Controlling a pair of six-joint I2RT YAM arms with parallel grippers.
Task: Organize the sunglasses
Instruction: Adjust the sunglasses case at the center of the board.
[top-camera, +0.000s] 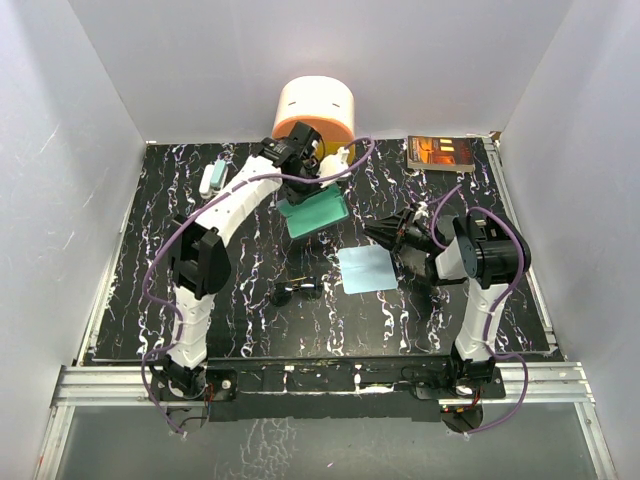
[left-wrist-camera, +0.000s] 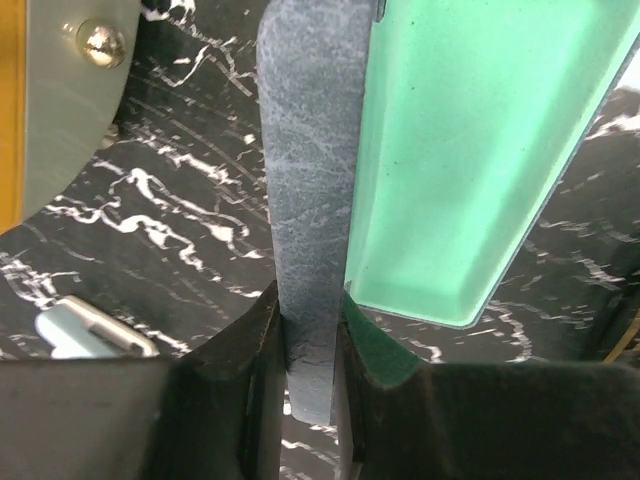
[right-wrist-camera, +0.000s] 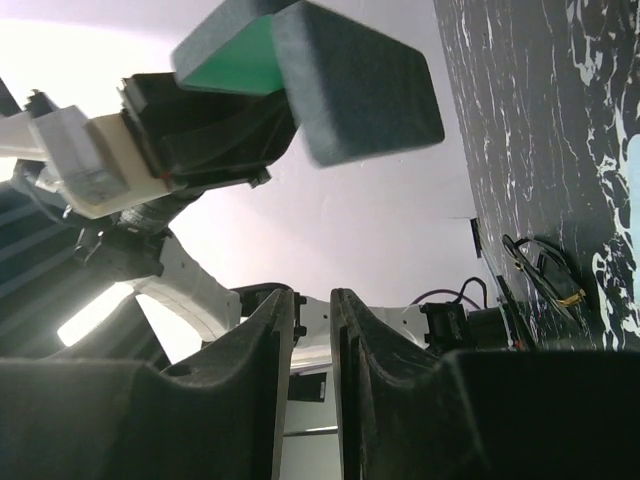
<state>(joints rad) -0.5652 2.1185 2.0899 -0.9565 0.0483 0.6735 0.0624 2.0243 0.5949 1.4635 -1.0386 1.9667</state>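
Observation:
The sunglasses (top-camera: 297, 291) lie folded on the black marbled table, front of centre, apart from both grippers; they also show in the right wrist view (right-wrist-camera: 545, 275). My left gripper (top-camera: 306, 180) is shut on the grey wall of the open teal-lined case (top-camera: 314, 213) and holds it at the back centre. In the left wrist view the grey wall (left-wrist-camera: 310, 200) is pinched between the fingers (left-wrist-camera: 262, 350), with the teal lining (left-wrist-camera: 470, 150) to its right. My right gripper (top-camera: 374, 233) points left beside the cloth, jaws nearly together and empty (right-wrist-camera: 312, 295). The case hangs in the right wrist view (right-wrist-camera: 340, 80).
A light-blue square cloth (top-camera: 367, 268) lies flat right of the sunglasses. An orange-and-white round container (top-camera: 315, 108) stands at the back. A dark book-like box (top-camera: 440, 152) sits at the back right. A small pale-blue object (top-camera: 210, 178) lies at the back left, also in the left wrist view (left-wrist-camera: 90, 330).

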